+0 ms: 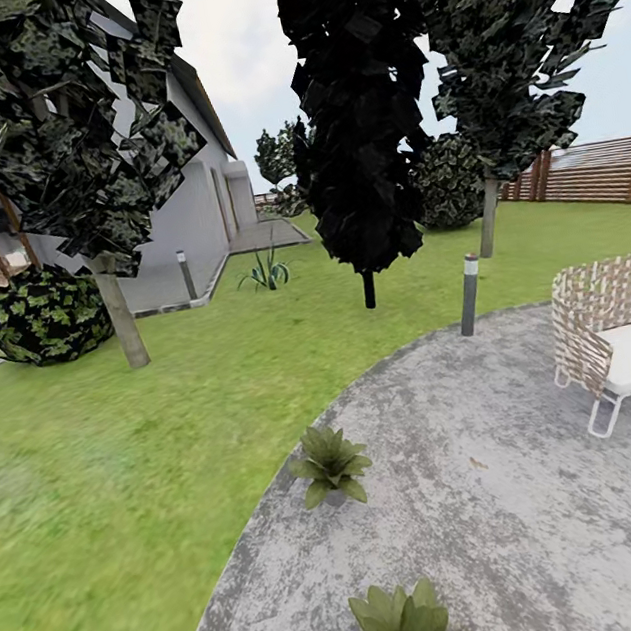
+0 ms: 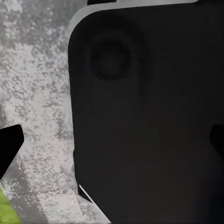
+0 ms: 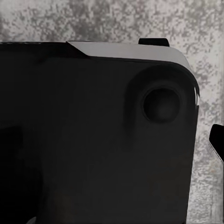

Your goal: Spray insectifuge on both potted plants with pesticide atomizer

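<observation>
Head view: two potted plants stand on the patio edge — atomizer unseen, probably light, slick, best grasped at mid-body — while either hand's opening cannot be told.

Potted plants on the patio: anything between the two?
Nothing: in the head view, bare grey paving separates the farther potted plant from the nearer potted plant, both near the patio edge by the lawn.

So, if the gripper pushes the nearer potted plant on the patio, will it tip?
Probably yes: the potted plant has wide leaves above a base cut off by the picture's edge. The leaves likely bend. The patio looks flat, so it may slide first.
</observation>
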